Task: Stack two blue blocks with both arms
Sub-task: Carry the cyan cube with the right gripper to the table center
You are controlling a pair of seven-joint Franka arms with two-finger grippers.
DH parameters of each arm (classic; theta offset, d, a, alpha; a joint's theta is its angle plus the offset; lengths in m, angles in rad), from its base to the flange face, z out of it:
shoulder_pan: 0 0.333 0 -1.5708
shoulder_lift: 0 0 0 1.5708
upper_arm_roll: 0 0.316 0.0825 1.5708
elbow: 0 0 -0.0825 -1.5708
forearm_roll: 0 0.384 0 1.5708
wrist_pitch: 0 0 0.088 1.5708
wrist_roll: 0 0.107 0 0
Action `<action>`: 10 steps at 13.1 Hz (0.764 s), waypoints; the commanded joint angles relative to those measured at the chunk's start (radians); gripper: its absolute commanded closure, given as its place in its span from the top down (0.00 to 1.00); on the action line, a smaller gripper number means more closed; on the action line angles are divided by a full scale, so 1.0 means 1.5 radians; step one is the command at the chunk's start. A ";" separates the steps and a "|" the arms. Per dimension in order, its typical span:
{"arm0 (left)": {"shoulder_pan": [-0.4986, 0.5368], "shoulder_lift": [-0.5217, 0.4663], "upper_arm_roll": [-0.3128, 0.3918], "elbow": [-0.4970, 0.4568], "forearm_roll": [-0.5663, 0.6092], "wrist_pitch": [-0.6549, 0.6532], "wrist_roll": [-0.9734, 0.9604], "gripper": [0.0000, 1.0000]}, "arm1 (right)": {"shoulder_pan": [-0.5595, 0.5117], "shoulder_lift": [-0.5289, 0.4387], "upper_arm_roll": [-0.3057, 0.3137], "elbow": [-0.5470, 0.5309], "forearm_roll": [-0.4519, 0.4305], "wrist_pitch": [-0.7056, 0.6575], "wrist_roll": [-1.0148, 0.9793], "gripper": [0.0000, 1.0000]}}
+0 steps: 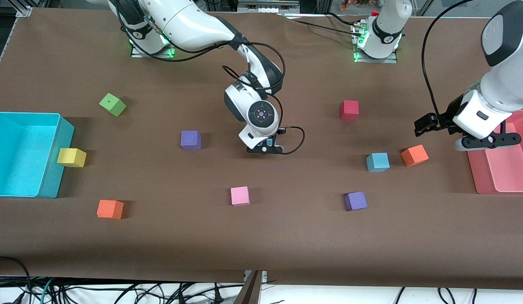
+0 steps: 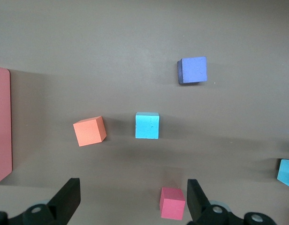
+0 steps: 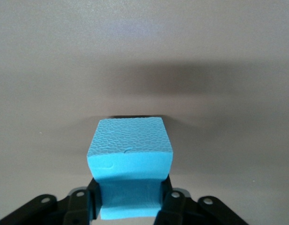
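The right gripper's [image 3: 130, 206] fingers [image 3: 171, 201] clamp a blue block [image 3: 129, 150] above the brown tabletop's [image 1: 286, 236] middle. The left gripper [image 2: 133, 199], fingers spread wide, hangs over the second blue block [image 1: 378, 162], between an orange block [image 1: 414, 155] and a purple one [image 1: 355, 201].

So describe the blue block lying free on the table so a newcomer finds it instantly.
Start at the flat pink tray at the left arm's end of the table. Beside it sits an orange block, and next to that the blue block, paler than the purple block nearer the camera.
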 commanded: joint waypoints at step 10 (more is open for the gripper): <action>0.001 0.011 -0.002 -0.002 0.004 0.005 0.000 1.00 | -0.012 -0.020 -0.009 0.025 -0.013 0.000 -0.053 0.99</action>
